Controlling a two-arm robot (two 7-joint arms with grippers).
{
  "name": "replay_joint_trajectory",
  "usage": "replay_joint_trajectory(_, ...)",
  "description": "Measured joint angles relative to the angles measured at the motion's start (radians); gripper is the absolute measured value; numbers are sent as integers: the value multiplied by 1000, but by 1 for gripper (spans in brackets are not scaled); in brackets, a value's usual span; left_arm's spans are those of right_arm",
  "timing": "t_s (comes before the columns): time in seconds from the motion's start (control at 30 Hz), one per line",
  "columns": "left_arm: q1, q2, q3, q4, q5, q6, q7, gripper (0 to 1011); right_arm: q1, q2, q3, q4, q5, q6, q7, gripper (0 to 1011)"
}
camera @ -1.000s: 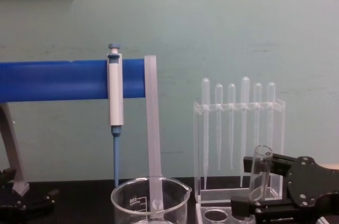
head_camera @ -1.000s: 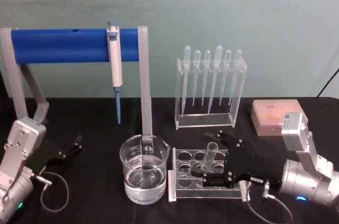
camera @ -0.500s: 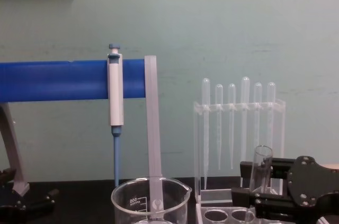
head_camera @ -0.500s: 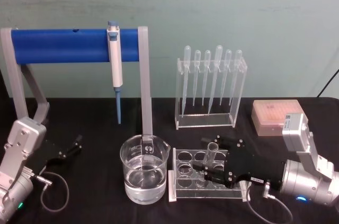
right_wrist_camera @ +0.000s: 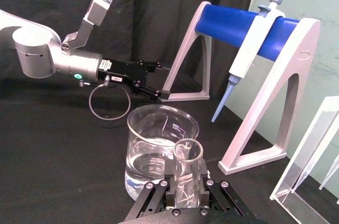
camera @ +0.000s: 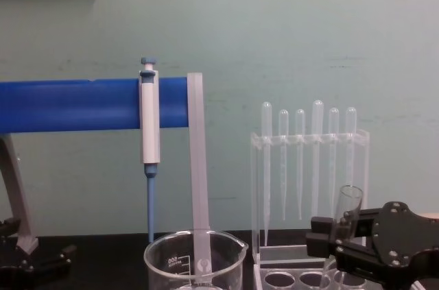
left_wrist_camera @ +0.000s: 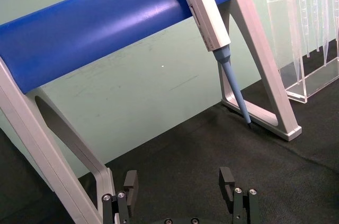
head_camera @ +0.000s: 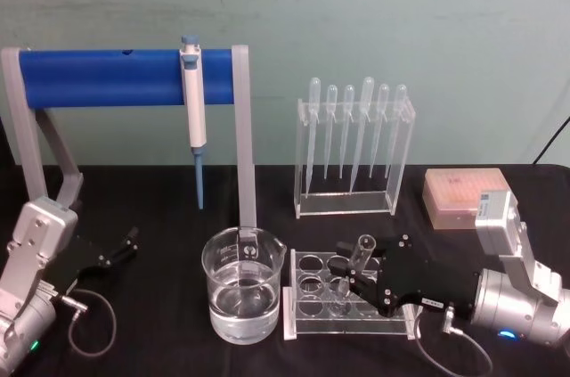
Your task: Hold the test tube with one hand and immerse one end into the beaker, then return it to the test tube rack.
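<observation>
Black table (head_camera: 160,199), green wall (head_camera: 445,20); right gripper's (head_camera: 348,275) fingers (right_wrist_camera: 154,198) clamp the test tube (head_camera: 364,246)

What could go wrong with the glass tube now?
The test tube leans in the rack while the right gripper clamps it; pulling at an angle might jam it in the hole and tip the rack or crack the glass. The beaker of water stands beside, so a swing could bump it.

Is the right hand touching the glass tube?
Touching. Right wrist view: the right gripper has its fingers pressed on both sides of the test tube.
</observation>
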Motion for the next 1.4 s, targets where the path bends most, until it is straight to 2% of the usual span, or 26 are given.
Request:
replay_joint_trajectory(0.37,0,0,0,0,0,0,0,1000,2,1,0,-6,-4,2,-9,224)
replay_joint_trajectory(0.53,0,0,0,0,0,0,0,1000,14,9,-1,-33,-4,34,-14,224)
replay_joint_trajectory(0.8,0,0,0,0,0,0,0,1000,39,28,4,-96,35,125,-15,224)
replay_joint_trajectory(0.87,0,0,0,0,0,0,0,1000,54,38,6,-124,56,170,-19,224)
replay_joint_trajectory(1.17,0,0,0,0,0,0,0,1000,95,74,2,-212,89,290,-50,224)
replay_joint_trajectory(1.4,0,0,0,0,0,0,0,1000,124,74,-6,-224,107,301,-54,224)
